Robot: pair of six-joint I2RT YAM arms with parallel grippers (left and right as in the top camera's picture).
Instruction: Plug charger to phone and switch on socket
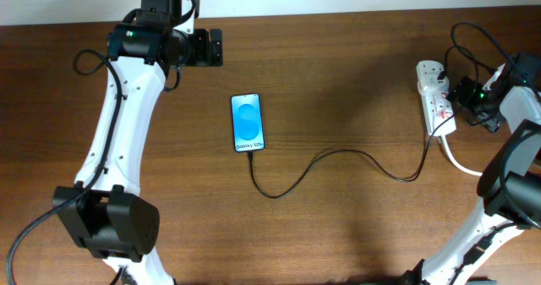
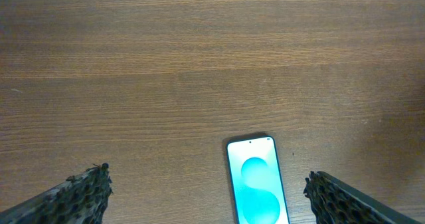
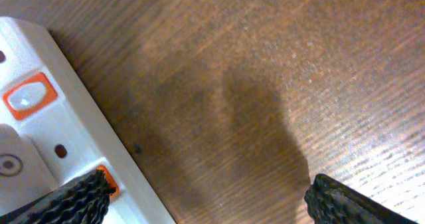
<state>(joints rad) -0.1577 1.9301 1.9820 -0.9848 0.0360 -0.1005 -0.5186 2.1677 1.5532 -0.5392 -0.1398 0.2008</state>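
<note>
One lit phone (image 1: pixel 247 123) lies mid-worktop (image 1: pixel 355 234), the black charger cable (image 1: pixel 338 156) running from its lower edge to the white power strip (image 1: pixel 433 99) at right. Right gripper (image 3: pixel 207 184), jaws apart, hovers near an orange switch (image 3: pixel 26 96); an off-centre press could shove the strip, tugging the cable loose. Left gripper (image 2: pixel 207 177) hangs spread.

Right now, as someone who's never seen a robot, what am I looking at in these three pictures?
Two white robot arms work at a wooden table. One picture looks down from above; the other two come from cameras on each wrist, with dark fingers at the bottom corners. On the table lie a lit phone, a thin black cable reaching its bottom edge, and a white power strip. The left gripper hovers open near the phone; the right gripper is open by the power strip. Neither holds anything.
</note>
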